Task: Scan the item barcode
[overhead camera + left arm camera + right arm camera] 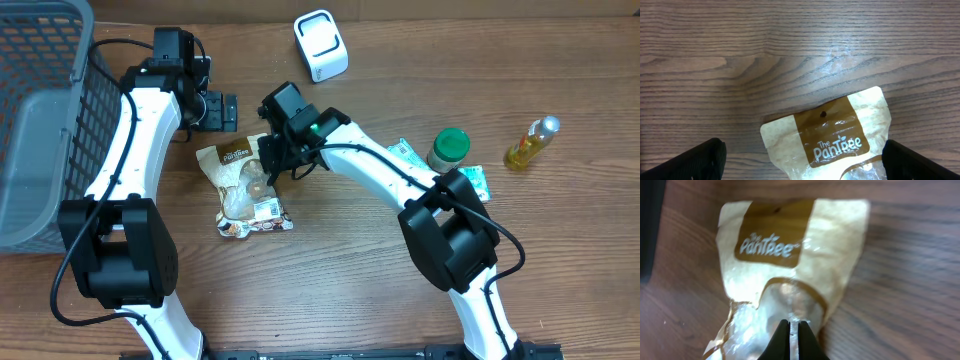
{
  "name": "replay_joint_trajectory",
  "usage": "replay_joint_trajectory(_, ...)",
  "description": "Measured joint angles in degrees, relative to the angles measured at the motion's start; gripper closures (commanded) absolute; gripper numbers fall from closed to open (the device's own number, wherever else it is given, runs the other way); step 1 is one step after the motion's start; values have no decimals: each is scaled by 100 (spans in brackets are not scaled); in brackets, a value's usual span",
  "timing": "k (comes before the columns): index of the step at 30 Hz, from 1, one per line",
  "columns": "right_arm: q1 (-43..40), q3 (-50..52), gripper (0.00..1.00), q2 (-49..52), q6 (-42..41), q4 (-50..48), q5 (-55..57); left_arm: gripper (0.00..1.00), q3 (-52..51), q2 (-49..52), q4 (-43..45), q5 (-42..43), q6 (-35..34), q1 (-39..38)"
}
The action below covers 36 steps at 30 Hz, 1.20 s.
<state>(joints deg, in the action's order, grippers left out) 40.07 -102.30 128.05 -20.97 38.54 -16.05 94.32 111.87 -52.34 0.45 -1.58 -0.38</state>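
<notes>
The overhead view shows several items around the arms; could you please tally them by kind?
Basket: 1
White scanner: 1
Snack pouch: 1
Green-lidded jar: 1
Yellow bottle: 1
Small packets: 2
Total: 7

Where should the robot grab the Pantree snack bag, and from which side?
Probably the flat brown top band of the Pantree bag, coming from its hang-hole end, where the open left gripper faces it. The bag lies flat on the table, and that sealed band looks thin and stiff, while the clear middle is puffy and crinkled.
</notes>
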Motion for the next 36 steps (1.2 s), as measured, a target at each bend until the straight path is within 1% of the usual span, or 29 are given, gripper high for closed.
replay_joint_trajectory(6, 2, 0, 96, -4, -52, -52, 48, 1, 0, 0, 0, 35, 0, 0)
replay_joint_trajectory(13, 210, 0, 96, 177, -157, -492, -35, 0, 0, 0, 0, 42, 0, 0)
replay_joint_trajectory(21, 278, 33, 96, 435, -387, -455, 59, 0, 0, 0, 2, 42, 0, 0)
replay_joint_trajectory(28, 168, -28, 96, 391, -439, 409, 514, 0, 0, 0, 2, 42, 0, 0)
replay_joint_trajectory(33, -188, -46, 91, 302, -452, 1082, 643, 0, 0, 0, 0, 42, 2, 0)
replay_joint_trajectory(36, -450, -44, 85, 219, -450, 1440, 728, 0, 0, 0, 2, 42, 0, 0)
